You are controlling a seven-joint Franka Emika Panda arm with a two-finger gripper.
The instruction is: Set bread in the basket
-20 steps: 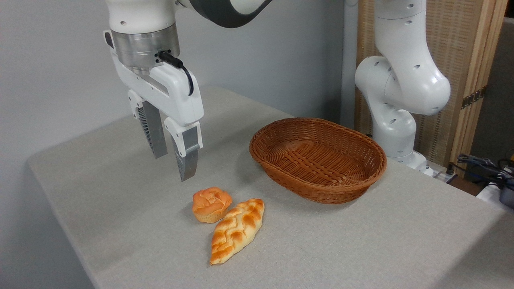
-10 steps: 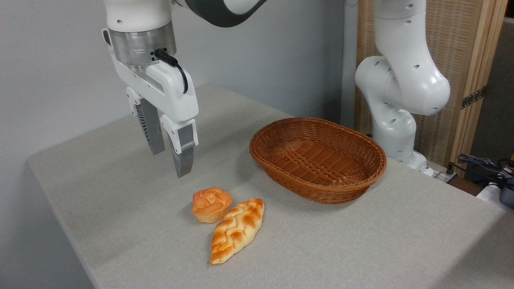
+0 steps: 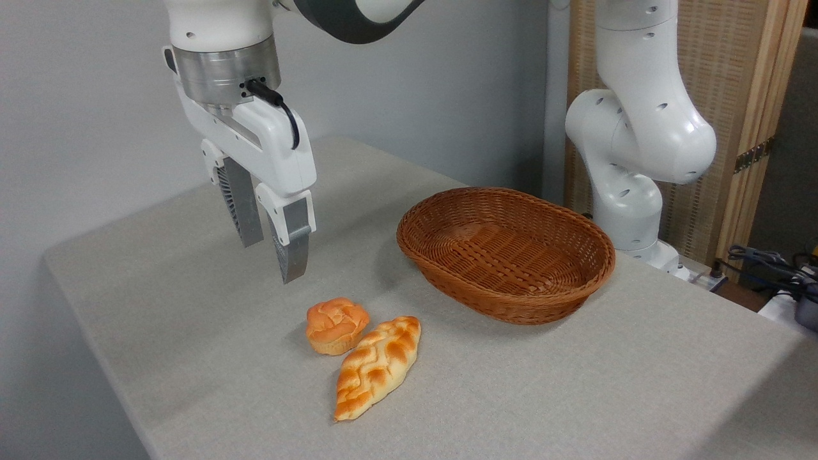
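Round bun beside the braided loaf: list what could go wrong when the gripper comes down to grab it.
1. The bun lies against the braided loaf, so a finger descending on that side may land on or shove the loaf.
2. The open gripper hovers up and left of the bun, not over it; a straight descent would probably miss.
3. The basket has a raised rim; a low carry might clip it.

Gripper (image 3: 273, 260) shifted slightly left and up across the earlier second, from a spot nearer the bun (image 3: 337, 324) to one a little farther from it. Nearly all of that shift fell in the first half-second; hardly any after that. Fingers (image 3: 294, 249) kept fully open throughout, tips pointing down, clear of the table.
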